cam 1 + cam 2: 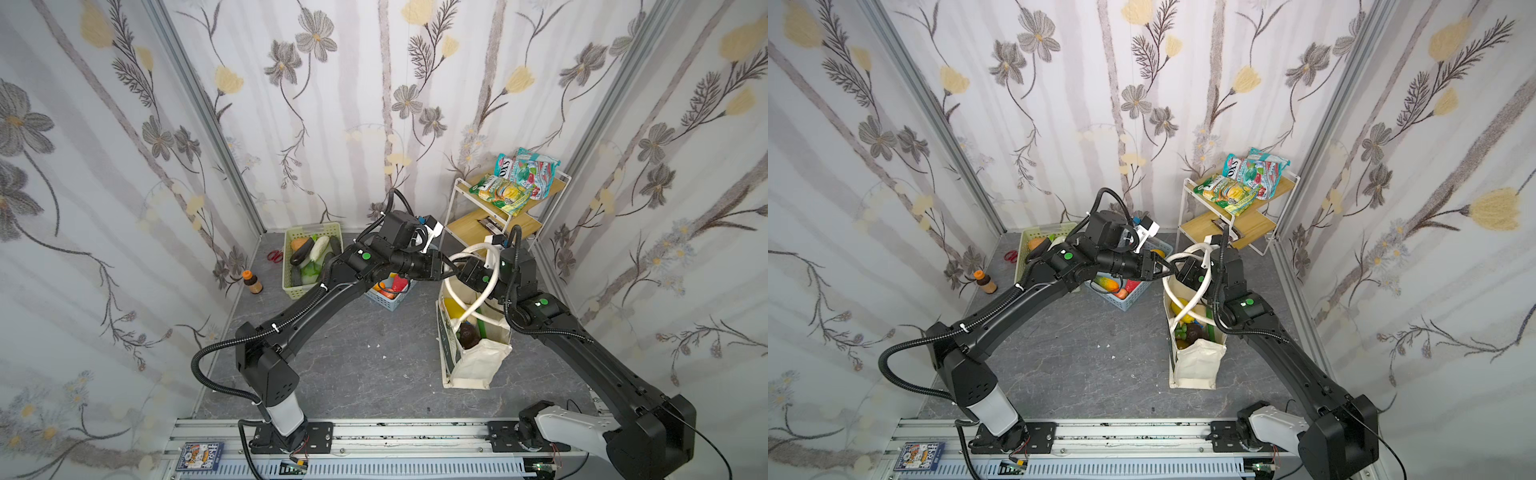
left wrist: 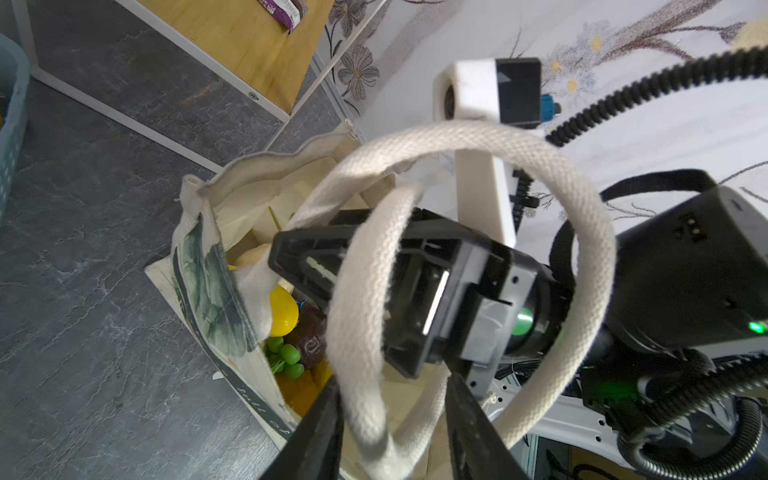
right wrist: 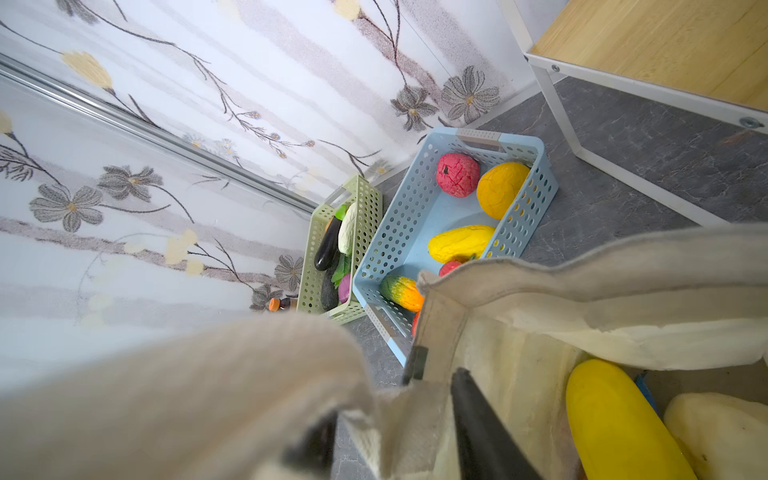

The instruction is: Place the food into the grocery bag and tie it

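The grocery bag [image 1: 478, 357] stands upright on the grey worktop [image 1: 353, 365] at the right of both top views, near the white-framed shelf rack [image 1: 490, 226] and on the robot's side of it. Its mouth gapes, and its dark green printed side [image 2: 212, 291] faces the middle of the worktop. Inside lie a yellow fruit [image 2: 283, 311], green grapes [image 2: 286, 359] and a dark brown piece, so the tying looks to be the step in hand. The long cream handles [image 2: 457, 139] stand raised above the mouth and looped round the right end effector [image 3: 397, 432], presumably so that one strap can be drawn through the other. The left end effector [image 2: 395, 415] meets it there with a bend of strap between its parted jaws. Whether it pinches the strap I cannot tell, nor can I for the right, whose fingers are half buried in cloth in its wrist view. Further off, more toy food lies in the blue basket [image 3: 415, 199] and the green basket [image 3: 368, 208]. The white lettering on the bag and the print on the snack packets [image 1: 515, 183] atop the rack are too small to read.
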Controlling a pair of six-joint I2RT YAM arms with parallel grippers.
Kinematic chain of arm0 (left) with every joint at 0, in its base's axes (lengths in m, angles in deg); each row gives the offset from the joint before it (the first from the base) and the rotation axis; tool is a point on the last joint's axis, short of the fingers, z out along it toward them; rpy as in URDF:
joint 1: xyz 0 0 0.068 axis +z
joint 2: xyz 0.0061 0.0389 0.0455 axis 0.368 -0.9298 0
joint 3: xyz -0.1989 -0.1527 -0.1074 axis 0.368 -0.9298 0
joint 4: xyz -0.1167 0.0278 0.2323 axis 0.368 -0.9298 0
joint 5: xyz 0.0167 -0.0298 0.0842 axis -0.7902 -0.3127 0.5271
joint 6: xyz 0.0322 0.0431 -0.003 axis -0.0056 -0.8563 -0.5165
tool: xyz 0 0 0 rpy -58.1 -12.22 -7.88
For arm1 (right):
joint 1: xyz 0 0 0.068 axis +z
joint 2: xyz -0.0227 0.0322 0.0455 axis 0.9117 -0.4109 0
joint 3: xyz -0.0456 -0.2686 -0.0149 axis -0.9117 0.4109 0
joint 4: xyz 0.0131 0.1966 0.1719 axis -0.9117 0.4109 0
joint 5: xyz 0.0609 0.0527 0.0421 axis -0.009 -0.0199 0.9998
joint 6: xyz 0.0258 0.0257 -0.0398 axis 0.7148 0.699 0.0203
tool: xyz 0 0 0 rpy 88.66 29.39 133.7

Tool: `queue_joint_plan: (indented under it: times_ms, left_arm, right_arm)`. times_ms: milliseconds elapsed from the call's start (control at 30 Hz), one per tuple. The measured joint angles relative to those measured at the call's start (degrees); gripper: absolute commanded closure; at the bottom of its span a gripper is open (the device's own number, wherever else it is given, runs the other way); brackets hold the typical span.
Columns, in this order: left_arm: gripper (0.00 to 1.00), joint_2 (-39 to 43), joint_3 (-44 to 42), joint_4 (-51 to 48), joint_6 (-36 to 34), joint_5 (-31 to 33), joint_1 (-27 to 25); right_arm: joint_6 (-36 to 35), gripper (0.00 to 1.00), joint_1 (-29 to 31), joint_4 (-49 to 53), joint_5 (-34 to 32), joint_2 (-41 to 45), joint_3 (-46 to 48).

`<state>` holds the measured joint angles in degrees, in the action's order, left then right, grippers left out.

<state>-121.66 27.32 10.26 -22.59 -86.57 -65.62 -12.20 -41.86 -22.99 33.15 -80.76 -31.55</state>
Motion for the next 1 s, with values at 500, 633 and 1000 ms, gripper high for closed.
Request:
queue_joint_plan:
  times_ms: [500, 633, 1000]
  left_arm:
    - [0.44, -1.11, 16.98, -17.09, -16.11, 5.33, -4.33]
    - [0.45, -1.40, 13.81, -17.88, -17.03, 2.10, -6.71]
    - [0.45, -4.33, 14.97, -19.04, -18.36, 11.10, -10.40]
  right_arm:
    - [-0.26, 0.95, 0.11, 0.92, -1.25, -2.19, -2.75]
    - [-0.44, 0.96, 0.11, 2.45, -1.86, -3.52, -4.79]
    - [-1.09, 0.98, 0.72, 6.19, -1.86, -5.73, -8.28]
